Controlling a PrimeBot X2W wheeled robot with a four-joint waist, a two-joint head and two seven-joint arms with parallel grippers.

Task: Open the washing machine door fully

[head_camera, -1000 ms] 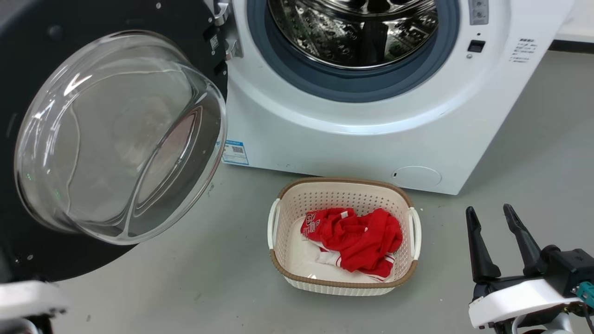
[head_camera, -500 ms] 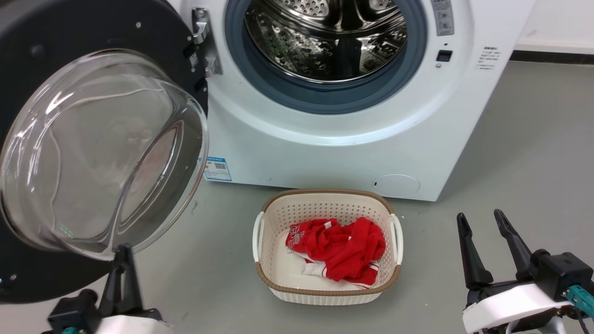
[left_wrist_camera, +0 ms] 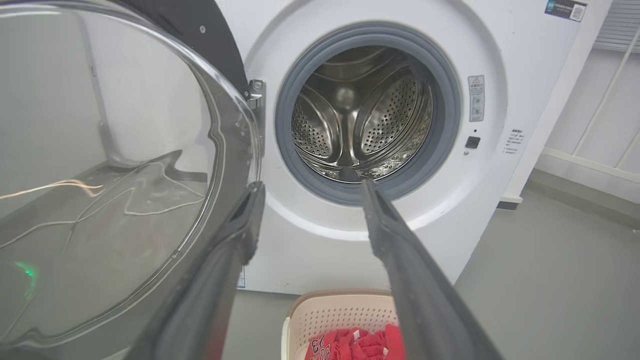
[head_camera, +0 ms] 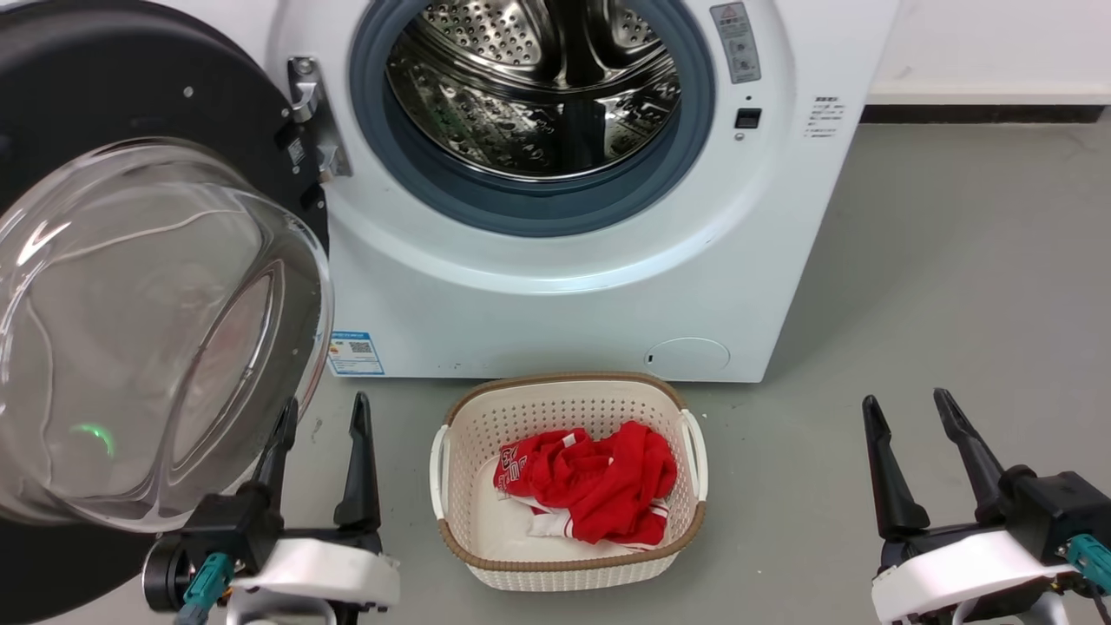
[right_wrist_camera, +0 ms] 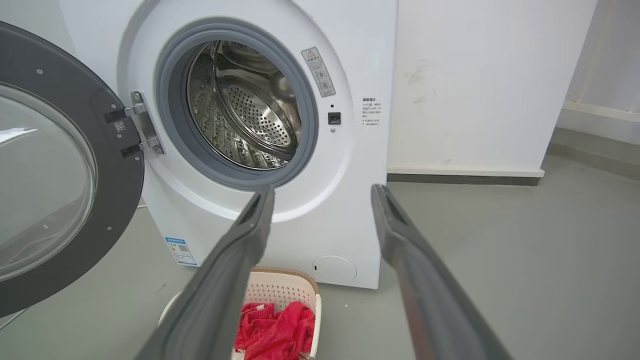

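The washing machine door (head_camera: 130,87) stands seemingly fully open beside the spread, empty jaws of the left gripper (head_camera: 325,401); right gripper (head_camera: 905,398) likewise released.

A bare laundry room: washing machine (head_camera: 521,295), clothes basket (head_camera: 564,575), grey floor (head_camera: 955,260), white wall (head_camera: 998,43).

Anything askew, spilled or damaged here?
Nothing stands out: the washing machine door hangs open on its hinge, the laundry basket sits upright holding red clothes, left tool and right tool open, empty.
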